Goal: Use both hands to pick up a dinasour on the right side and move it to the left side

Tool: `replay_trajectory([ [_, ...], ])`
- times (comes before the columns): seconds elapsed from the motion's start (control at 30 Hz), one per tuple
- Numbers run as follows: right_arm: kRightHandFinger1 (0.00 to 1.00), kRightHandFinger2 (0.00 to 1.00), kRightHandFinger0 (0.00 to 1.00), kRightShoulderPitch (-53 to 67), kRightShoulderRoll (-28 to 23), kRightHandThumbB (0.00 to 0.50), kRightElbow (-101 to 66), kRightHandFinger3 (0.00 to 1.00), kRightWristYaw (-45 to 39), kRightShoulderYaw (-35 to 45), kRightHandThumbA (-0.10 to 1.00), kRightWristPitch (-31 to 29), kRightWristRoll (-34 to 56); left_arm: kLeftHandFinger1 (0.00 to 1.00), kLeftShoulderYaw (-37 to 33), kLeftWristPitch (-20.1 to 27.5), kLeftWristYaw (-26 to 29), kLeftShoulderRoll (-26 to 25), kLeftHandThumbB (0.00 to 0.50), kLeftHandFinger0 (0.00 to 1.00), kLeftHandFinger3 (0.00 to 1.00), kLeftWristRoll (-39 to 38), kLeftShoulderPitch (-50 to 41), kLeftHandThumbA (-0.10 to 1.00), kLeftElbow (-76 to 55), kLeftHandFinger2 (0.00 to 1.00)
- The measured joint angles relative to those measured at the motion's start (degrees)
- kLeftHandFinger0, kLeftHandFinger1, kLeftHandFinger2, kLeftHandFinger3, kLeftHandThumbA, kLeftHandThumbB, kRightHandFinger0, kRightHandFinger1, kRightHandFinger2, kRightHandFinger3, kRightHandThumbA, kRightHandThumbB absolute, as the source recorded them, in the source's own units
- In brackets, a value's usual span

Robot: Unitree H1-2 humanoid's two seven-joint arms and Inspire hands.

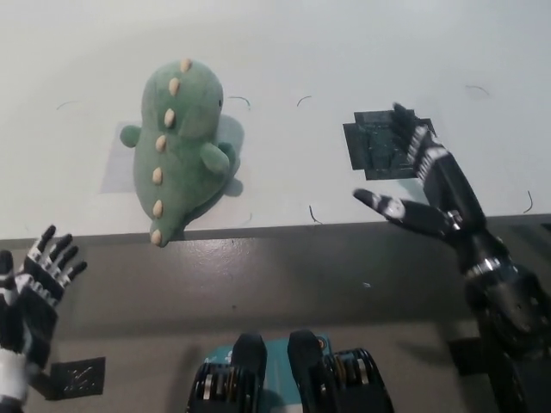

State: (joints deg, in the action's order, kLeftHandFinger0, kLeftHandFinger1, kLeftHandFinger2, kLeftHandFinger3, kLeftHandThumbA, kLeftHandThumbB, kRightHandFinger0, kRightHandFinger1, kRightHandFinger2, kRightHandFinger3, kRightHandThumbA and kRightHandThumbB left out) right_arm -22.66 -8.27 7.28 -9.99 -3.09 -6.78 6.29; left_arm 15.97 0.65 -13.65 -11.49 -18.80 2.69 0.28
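Black right hand [426, 185] splayed, white left hand [34, 280] open, dinosaur [176, 142] untouched

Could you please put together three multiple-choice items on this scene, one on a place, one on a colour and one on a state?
1. Where does the dinosaur lie?
A. on the white table, tail at its front edge
B. on the black square mat
C. in the right hand

2. What colour are the spikes down its back?
A. red
B. cream
C. black

3. What state is the right hand in?
A. shut on the dinosaur
B. shut on nothing
C. open, holding nothing

Answers:
1 A: it lies on the table left of the black square mat, with its tail tip at the edge.
2 B: pale cream spikes run along the green back.
3 C: its fingers are spread, apart from the toy; the left hand rests low at the left, also open.
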Motion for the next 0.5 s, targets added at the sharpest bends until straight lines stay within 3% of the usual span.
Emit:
replay_trajectory([
  [0.1,1.00,1.00,1.00,2.38,-0.69,0.229,-2.47,1.00,-0.58,0.57,1.00,0.19,0.81,1.00,0.00,2.20,-0.04,0.76,0.429,1.00,1.00,0.05,-0.44,1.00,-0.44,1.00],
  [0.17,1.00,1.00,1.00,3.60,-1.08,0.231,-3.47,1.00,-0.77,0.57,1.00,-0.06,0.74,1.00,0.00,3.52,-0.04,0.98,0.434,1.00,1.00,0.15,-1.25,1.00,-0.49,1.00],
  [0.5,1.00,1.00,1.00,13.74,-4.08,0.244,-8.98,1.00,-1.51,1.32,1.00,-1.45,0.74,1.00,-1.49,10.41,-0.11,3.89,0.408,1.00,1.00,1.40,-8.60,1.00,-0.38,1.00],
])
